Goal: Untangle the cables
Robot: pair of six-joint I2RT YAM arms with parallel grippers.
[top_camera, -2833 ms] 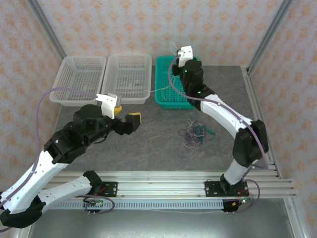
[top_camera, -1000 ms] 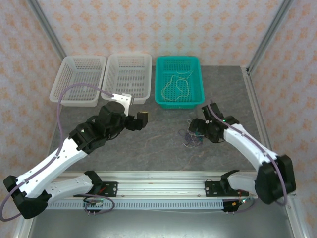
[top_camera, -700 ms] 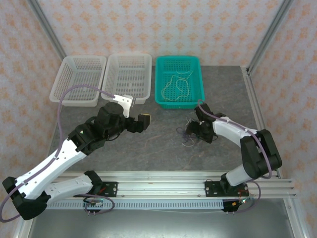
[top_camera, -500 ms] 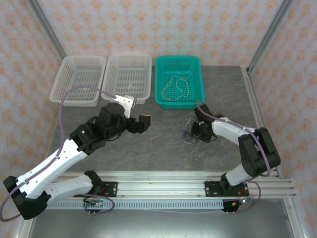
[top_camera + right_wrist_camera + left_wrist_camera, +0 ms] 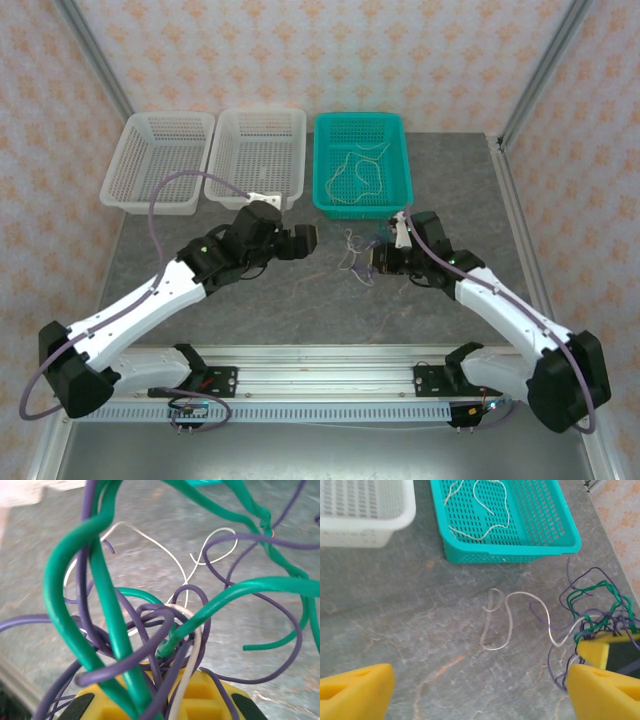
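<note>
Grey marbled desk (image 5: pixel 300 300) lies under both arms. At the middle of the top view the right claw (image 5: pixel 380 258) is closed on the tangled clump of thin purple, green and white cables (image 5: pixel 600 612). One white strand (image 5: pixel 520 594) trails left on the desk. The left claw (image 5: pixel 477 685) hangs wide open just left of the clump. In the upper middle, the teal plastic basket (image 5: pixel 362 212) contains a separate cream-white wire (image 5: pixel 355 172).

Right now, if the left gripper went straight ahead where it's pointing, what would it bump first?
Probably the cream-white cable looped on the table just ahead of the left gripper, though depth is hard to judge.
</note>
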